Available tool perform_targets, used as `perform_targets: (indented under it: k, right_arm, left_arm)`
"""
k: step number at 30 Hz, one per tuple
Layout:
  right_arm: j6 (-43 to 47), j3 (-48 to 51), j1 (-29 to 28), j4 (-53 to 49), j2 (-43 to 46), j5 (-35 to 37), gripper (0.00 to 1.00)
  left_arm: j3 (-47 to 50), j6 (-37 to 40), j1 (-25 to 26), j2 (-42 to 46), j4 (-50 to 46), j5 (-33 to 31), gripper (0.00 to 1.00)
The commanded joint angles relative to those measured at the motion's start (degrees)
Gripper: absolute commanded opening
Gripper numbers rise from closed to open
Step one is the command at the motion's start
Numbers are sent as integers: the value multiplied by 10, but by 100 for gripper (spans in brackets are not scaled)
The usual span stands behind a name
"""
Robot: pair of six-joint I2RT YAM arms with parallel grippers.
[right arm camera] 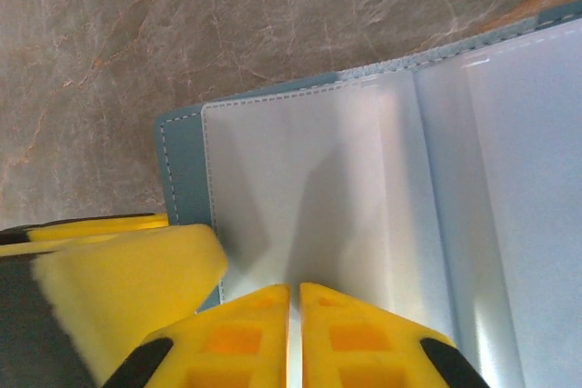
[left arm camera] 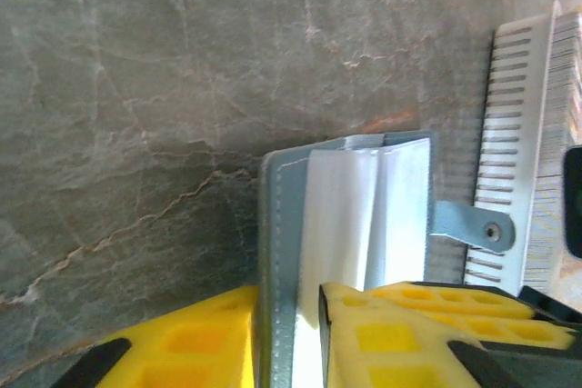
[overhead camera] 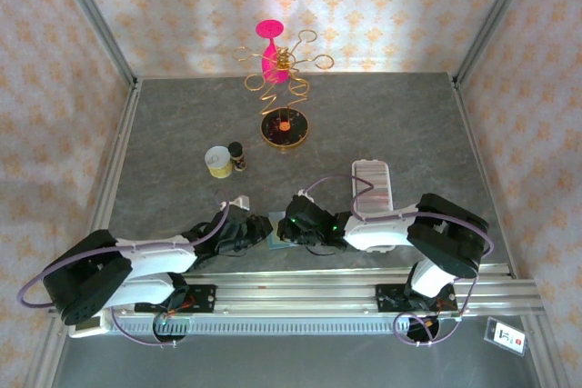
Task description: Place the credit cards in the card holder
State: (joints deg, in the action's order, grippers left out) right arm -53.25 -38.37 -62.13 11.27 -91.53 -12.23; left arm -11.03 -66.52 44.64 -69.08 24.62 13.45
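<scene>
A teal folding wallet (left arm camera: 277, 224) lies open near the table's front edge, its clear sleeves (right arm camera: 364, 179) facing up and its snap tab (left arm camera: 473, 229) sticking out sideways. My left gripper (left arm camera: 286, 290) is closing on the wallet's stitched cover edge. The right gripper (right arm camera: 295, 288) is shut, its tips resting on a clear sleeve; whether they pinch it I cannot tell. In the top view both grippers, left (overhead camera: 264, 227) and right (overhead camera: 285, 227), meet over the wallet (overhead camera: 275, 241). The card holder (overhead camera: 371, 184), a white ridged tray, lies behind the right arm. The credit cards are hidden.
A gold wire stand with a pink object behind it stands at the back. A small tin (overhead camera: 217, 161) and a dark bottle (overhead camera: 237, 155) sit left of centre. The slotted metal rail (left arm camera: 518, 134) runs along the table's front edge.
</scene>
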Motion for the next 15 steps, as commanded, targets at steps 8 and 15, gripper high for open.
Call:
perform_targets:
  k: [8,15]
  right_arm:
    - [67,-22,3,-44,58,50,10]
    - [208,-27,57,-95,210,122,10]
  left_arm:
    - [-24,48,2,-23,-6,4,1]
    - [-66,107,-1,-63,-53,32,0]
